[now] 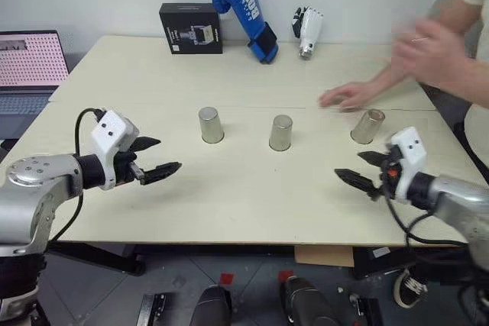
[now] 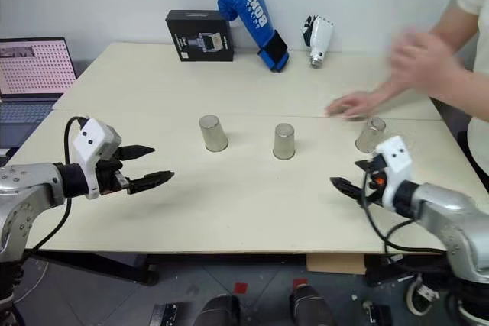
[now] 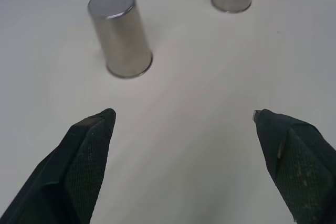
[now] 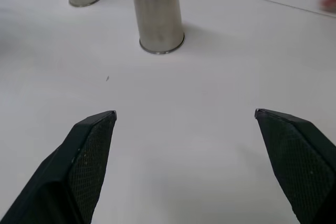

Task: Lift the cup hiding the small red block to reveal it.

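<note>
Well, w/ both claws spread wide & empty, left claw & right claw hover short of three inverted cups ahead on the counter; red block unseen, so pick carefully, straddle that cup, lift straight up.

cups: shiny smooth metal | table: matt pale wood | end effector fingers: black textured pads
</note>
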